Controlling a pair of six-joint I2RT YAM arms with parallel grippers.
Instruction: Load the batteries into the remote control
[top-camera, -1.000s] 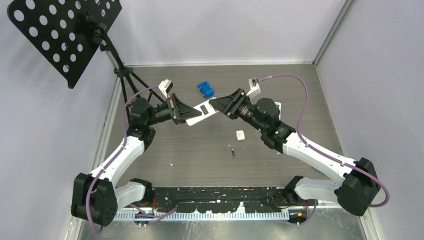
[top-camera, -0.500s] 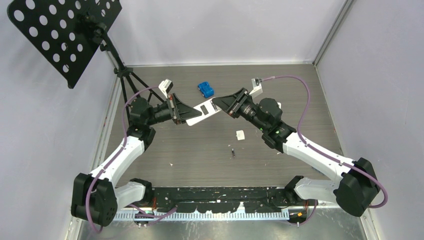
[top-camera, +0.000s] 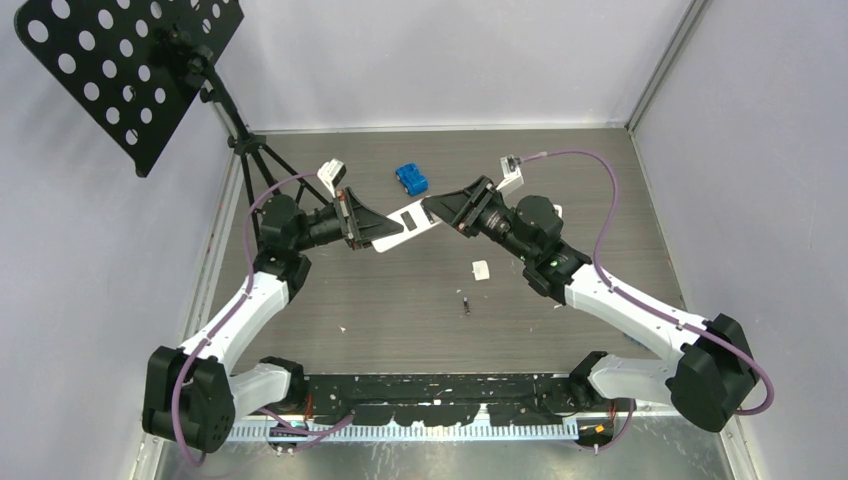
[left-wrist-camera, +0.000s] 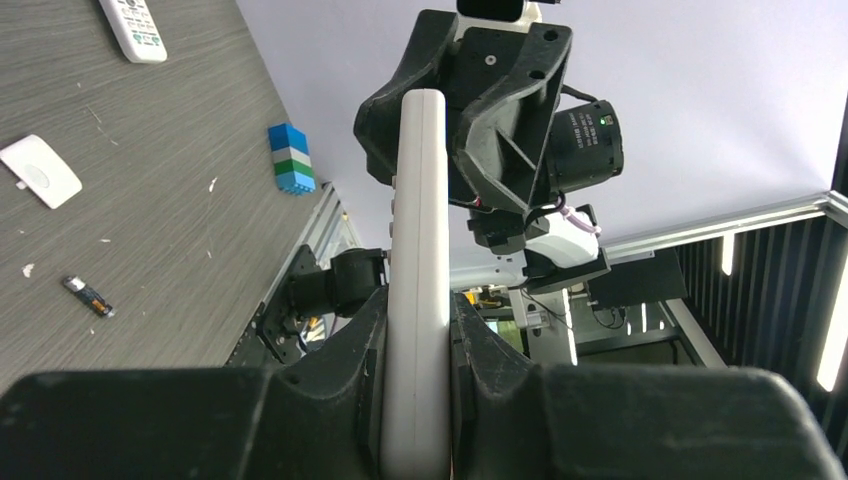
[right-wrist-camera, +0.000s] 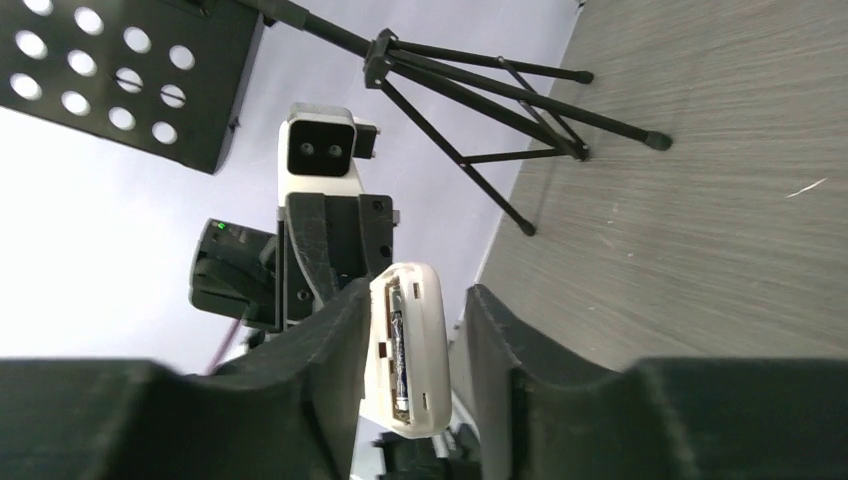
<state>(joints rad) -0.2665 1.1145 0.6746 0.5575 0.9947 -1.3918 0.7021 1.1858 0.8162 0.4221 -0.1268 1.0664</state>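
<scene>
Holding white remote (left-wrist-camera: 420, 200) mid-air, L gripper (left-wrist-camera: 418, 310) is clamped on one end while R gripper (right-wrist-camera: 418, 295) straddles the other end w/ jaws apart, a seated battery (right-wrist-camera: 398, 350) showing in its open bay & a loose battery (top-camera: 466, 303) lying on the table (top-camera: 400, 320).

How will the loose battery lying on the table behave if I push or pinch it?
The battery is a slim cylinder lying on its side on the flat table, so a sideways push will probably roll it. It looks rigid and tiny: likely light, but apt to squirt from a pinch that is off-centre.
</scene>
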